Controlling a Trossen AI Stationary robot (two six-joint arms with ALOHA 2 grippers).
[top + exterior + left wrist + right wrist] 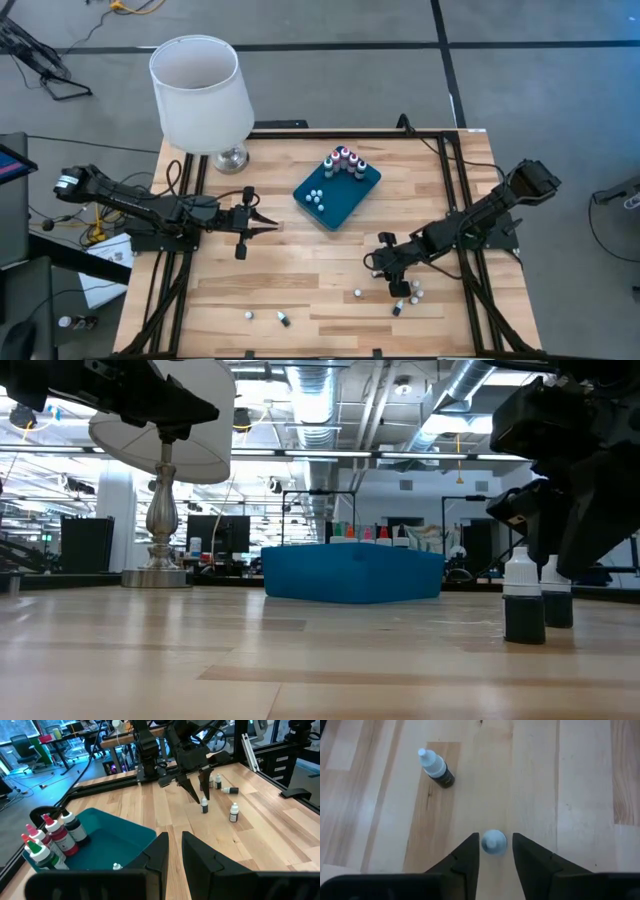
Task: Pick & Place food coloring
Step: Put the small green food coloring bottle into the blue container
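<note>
Several food coloring bottles stand in a cluster [345, 162] at the far corner of the teal tray [352, 200], with red, green and white tops [50, 840]. More small bottles are loose on the wood. My right gripper [494, 851] points down, open, with one finger on each side of an upright bottle's white cap [494, 841]. A thin gap shows on each side of the cap. In the left wrist view this bottle [204, 806] stands under those fingers. My left gripper [175, 852] hovers left of the tray, open by a narrow gap and holding nothing.
Another bottle [436, 767] stands close to the right gripper. More loose ones lie toward the near edge [249, 315] [284, 318] [397, 308]. A white-shaded lamp [200, 90] stands at the far left corner. Black frame rails [470, 230] run along the table's sides.
</note>
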